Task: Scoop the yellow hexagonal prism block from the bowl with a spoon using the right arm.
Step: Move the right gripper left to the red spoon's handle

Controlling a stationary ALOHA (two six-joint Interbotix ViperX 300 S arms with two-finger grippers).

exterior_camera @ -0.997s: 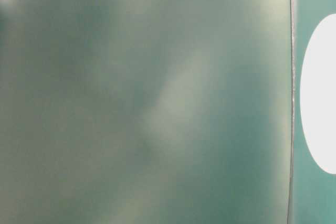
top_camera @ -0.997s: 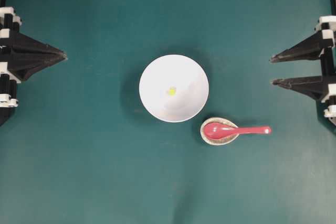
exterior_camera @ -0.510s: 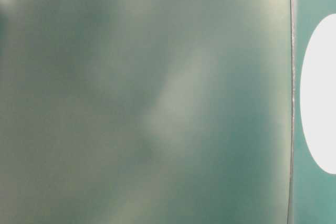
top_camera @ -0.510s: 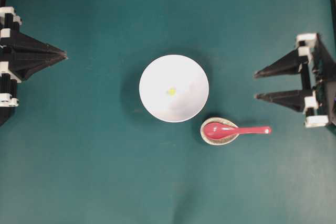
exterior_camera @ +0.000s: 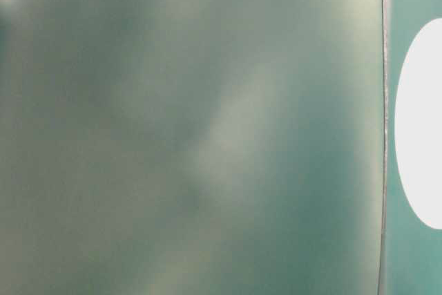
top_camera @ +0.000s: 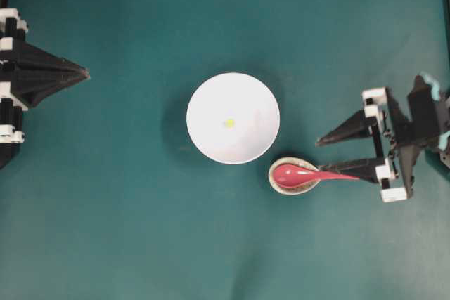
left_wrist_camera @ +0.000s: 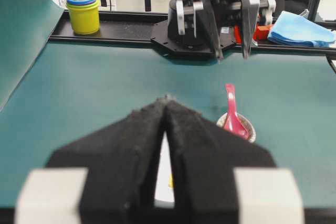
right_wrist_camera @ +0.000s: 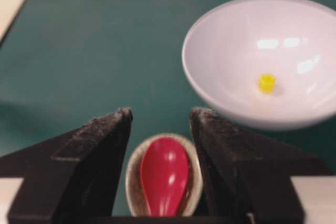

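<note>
1. A white bowl (top_camera: pixel 233 118) sits mid-table; the yellow hexagonal prism block (top_camera: pixel 229 123) lies inside, near its centre.
2. Just right of the bowl's lower edge, the red spoon (top_camera: pixel 309 174) rests in a speckled spoon rest (top_camera: pixel 275 182).
3. The right gripper (top_camera: pixel 326 155) hangs over the spoon's handle, fingers spread wide, holding nothing.
4. The left gripper (top_camera: pixel 86 73), far left of the bowl, is closed.
5. Risk: a short, glossy handle may slip or tip the spoon out of the rest if pinched off-centre.

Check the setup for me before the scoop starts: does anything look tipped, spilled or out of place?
Nothing stands out. The white bowl sits upright with the yellow block inside. The red spoon lies with its scoop in the speckled rest, handle toward the open right gripper. Only the table-level view is a blur.
</note>
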